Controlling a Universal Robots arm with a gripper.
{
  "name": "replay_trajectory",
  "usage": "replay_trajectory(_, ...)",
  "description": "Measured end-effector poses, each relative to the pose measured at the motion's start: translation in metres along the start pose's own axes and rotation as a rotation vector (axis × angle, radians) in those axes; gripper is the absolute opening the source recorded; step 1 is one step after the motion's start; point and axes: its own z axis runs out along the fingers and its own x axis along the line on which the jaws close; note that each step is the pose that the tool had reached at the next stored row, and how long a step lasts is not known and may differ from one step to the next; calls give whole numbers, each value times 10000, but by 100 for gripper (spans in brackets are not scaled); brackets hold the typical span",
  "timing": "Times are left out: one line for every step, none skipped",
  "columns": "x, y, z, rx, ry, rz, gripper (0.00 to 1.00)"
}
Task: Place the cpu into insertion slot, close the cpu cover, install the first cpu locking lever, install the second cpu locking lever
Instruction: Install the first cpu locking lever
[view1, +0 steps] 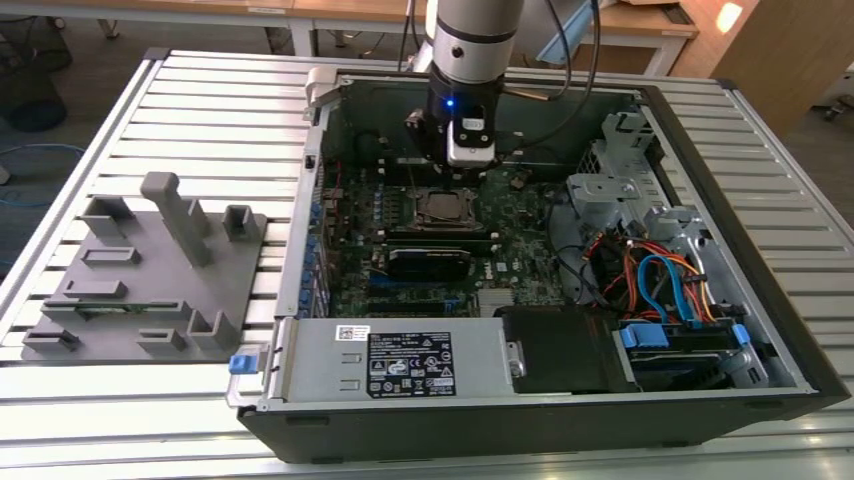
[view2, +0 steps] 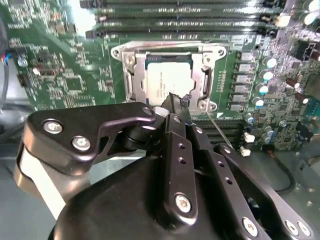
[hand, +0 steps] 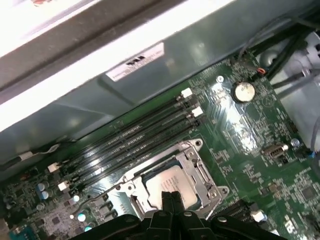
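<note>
Inside the open computer case (view1: 534, 405), which lies on a slatted table (view1: 200, 95): one arm with one gripper (view2: 175, 100), reaching down over the green board (hand: 240, 135). The fingers are pressed together tip to tip, with nothing seen between them. The tips sit over one edge of the chip; whether they touch it I cannot tell.

One cpu (view2: 167, 77), square, so it has no long axis. It lies flat with its metal top up and its edges square to the frame around it. It sits in the one insertion slot (view1: 442, 208), in the board's middle stretch.

One cpu cover (hand: 199, 161), down flat around the chip, which shows through the window. One thin rod (view2: 216, 126) slants off a corner of that frame.

Four long memory slots (hand: 135, 137) lie side by side just beside the socket, parallel to its edge. One round battery (hand: 243, 90) sits well apart from them.

One grey tray (view1: 134, 260) on the table, beside the case on the exterior view's left.
</note>
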Motion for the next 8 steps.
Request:
replay_trajectory(0, 0, -1, -21, 19, -110, 10)
replay_trajectory(0, 0, 0, -33, 32, -239, 10)
replay_trajectory(0, 0, 0, -32, 39, -407, 10)
replay_trajectory(0, 0, 1, -28, 46, -585, 10)
replay_trajectory(0, 0, 1, -23, 53, -767, 10)
replay_trajectory(0, 0, 1, -18, 60, -945, 10)
replay_trajectory(0, 0, 2, -14, 67, -1124, 10)
replay_trajectory(0, 0, 2, -10, 74, -1311, 10)
